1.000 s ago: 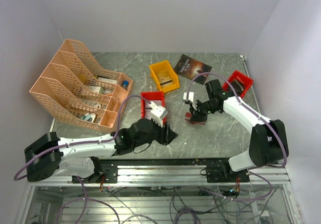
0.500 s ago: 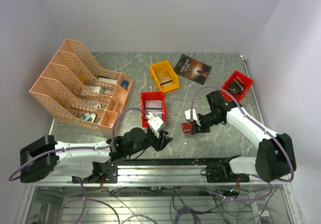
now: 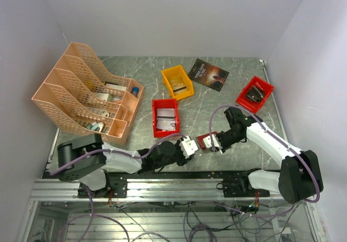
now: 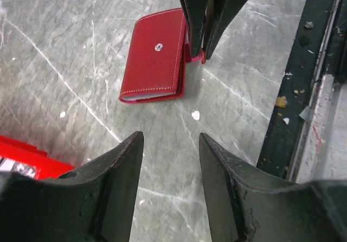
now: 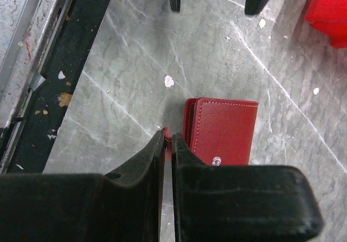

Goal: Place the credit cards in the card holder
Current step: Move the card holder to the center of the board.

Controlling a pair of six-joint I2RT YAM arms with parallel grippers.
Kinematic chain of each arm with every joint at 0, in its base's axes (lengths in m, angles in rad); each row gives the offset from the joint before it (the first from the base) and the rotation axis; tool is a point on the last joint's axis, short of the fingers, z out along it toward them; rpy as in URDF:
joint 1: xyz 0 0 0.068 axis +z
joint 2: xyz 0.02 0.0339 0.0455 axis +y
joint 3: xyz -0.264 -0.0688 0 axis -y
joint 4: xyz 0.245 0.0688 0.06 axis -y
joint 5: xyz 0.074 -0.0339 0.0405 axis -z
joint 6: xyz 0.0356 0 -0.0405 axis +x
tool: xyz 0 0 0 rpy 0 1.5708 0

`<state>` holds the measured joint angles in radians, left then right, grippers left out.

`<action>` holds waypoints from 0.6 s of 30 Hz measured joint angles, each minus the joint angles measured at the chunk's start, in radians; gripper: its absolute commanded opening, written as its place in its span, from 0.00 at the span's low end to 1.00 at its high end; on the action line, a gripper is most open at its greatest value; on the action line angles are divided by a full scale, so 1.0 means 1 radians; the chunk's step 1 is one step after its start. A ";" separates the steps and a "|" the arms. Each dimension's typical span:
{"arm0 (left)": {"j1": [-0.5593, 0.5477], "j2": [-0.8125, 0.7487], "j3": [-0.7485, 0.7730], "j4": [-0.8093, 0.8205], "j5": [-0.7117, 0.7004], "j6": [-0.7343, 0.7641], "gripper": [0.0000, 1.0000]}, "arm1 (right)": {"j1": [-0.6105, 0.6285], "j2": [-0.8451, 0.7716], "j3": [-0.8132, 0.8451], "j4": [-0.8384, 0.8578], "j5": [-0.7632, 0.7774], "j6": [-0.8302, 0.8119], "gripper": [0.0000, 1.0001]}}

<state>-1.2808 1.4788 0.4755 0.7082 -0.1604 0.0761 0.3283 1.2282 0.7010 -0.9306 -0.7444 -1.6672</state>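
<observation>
The card holder [image 3: 204, 140], a small dark-red wallet, lies folded shut on the table near the front edge. It shows in the left wrist view [image 4: 154, 55] and the right wrist view [image 5: 225, 128]. My right gripper [image 3: 213, 143] [image 5: 168, 136] is shut on the holder's red snap tab at its edge. My left gripper [image 3: 193, 144] [image 4: 170, 139] is open and empty, pointing at the holder from a short way to its left. Pale credit cards [image 3: 167, 119] lie in the middle red bin [image 3: 156, 116].
A yellow bin [image 3: 177, 82] and a dark booklet [image 3: 209, 74] lie at the back. A second red bin [image 3: 263, 86] with a dark object stands at the right. A peach file rack [image 3: 81, 90] fills the left. The black front rail [image 4: 303, 79] is close by.
My right gripper has brought the card holder nearer the front edge and down onto the table. My left arm has swung right, away from the red bin, to face the holder.
</observation>
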 measured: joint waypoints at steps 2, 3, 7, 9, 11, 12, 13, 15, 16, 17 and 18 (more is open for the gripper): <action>-0.002 0.050 0.018 0.032 0.000 0.024 0.57 | -0.001 0.000 0.000 -0.004 0.000 -0.016 0.04; -0.002 0.075 0.031 0.047 0.000 0.035 0.58 | -0.002 0.000 0.000 -0.007 0.000 -0.023 0.04; -0.005 0.158 0.072 0.113 -0.005 0.078 0.63 | -0.007 0.007 0.000 -0.024 -0.001 -0.048 0.04; -0.006 0.190 0.075 0.152 -0.011 0.100 0.63 | -0.009 0.010 0.000 -0.030 -0.001 -0.056 0.03; -0.006 0.228 0.083 0.180 -0.014 0.122 0.64 | -0.012 0.010 0.000 -0.036 -0.004 -0.063 0.03; -0.006 0.243 0.089 0.185 -0.014 0.131 0.64 | -0.014 0.010 0.000 -0.040 -0.006 -0.066 0.03; -0.006 0.260 0.097 0.190 -0.014 0.139 0.64 | -0.015 0.010 0.000 -0.043 -0.007 -0.069 0.03; -0.006 0.288 0.109 0.206 -0.013 0.156 0.64 | -0.021 0.010 0.001 -0.049 -0.008 -0.075 0.03; -0.005 0.301 0.116 0.212 -0.011 0.161 0.64 | -0.024 0.010 0.001 -0.050 -0.007 -0.077 0.03; -0.002 0.308 0.121 0.214 -0.008 0.165 0.65 | -0.030 0.010 0.002 -0.051 -0.007 -0.078 0.03; 0.001 0.315 0.124 0.217 -0.005 0.168 0.66 | -0.034 0.010 0.002 -0.051 -0.006 -0.080 0.03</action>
<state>-1.2797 1.7939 0.5999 0.9253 -0.1650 0.2440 0.2939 1.2381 0.7029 -0.9821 -0.7506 -1.7473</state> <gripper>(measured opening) 0.642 0.065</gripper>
